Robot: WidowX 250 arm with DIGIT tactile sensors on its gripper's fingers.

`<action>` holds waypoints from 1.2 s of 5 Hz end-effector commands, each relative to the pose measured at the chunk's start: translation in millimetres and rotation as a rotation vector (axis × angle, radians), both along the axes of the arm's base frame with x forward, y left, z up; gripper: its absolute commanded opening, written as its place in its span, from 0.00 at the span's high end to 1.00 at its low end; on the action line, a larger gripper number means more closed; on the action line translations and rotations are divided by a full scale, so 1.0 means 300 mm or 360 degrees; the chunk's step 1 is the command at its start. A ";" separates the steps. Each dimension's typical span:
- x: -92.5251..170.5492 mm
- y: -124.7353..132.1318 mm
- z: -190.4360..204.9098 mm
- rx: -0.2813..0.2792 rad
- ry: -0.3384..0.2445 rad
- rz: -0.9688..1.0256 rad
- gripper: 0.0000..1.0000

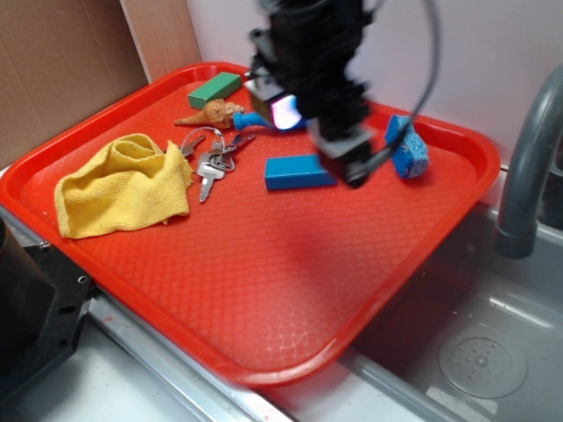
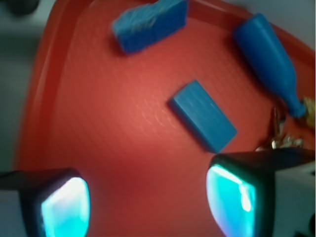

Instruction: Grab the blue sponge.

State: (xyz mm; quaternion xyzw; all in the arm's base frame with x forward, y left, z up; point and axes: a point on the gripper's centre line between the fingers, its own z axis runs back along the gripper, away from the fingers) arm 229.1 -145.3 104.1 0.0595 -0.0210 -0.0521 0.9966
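The blue sponge [image 1: 408, 147] lies near the far right corner of the red tray [image 1: 264, 299]. In the wrist view the sponge [image 2: 150, 24] is at the top, rough-edged. My gripper [image 1: 339, 163] hovers above the tray, left of the sponge and over the right end of the smooth blue block [image 1: 300, 171]. In the wrist view the gripper [image 2: 148, 202] is open and empty, its glowing fingertips [image 2: 64, 207] wide apart over bare tray, with the blue block [image 2: 203, 115] just ahead.
A blue plastic bottle [image 2: 269, 54] lies by the block; in the exterior view it [image 1: 255, 120] is partly behind the arm. Keys [image 1: 211, 163], a yellow cloth [image 1: 123, 186], a green block [image 1: 215, 89] and a tan toy [image 1: 214, 113] lie left. A grey faucet [image 1: 528, 167] and sink [image 1: 475, 352] are right.
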 end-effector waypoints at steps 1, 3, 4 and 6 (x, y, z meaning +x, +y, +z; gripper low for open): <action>-0.004 -0.029 0.044 -0.0034 -0.0049 0.0015 0.00; 0.022 -0.021 0.029 -0.0142 -0.0255 0.0404 0.00; 0.091 0.014 0.010 -0.0240 -0.0364 0.0802 0.00; 0.222 0.013 -0.055 -0.0309 -0.0465 0.1209 0.00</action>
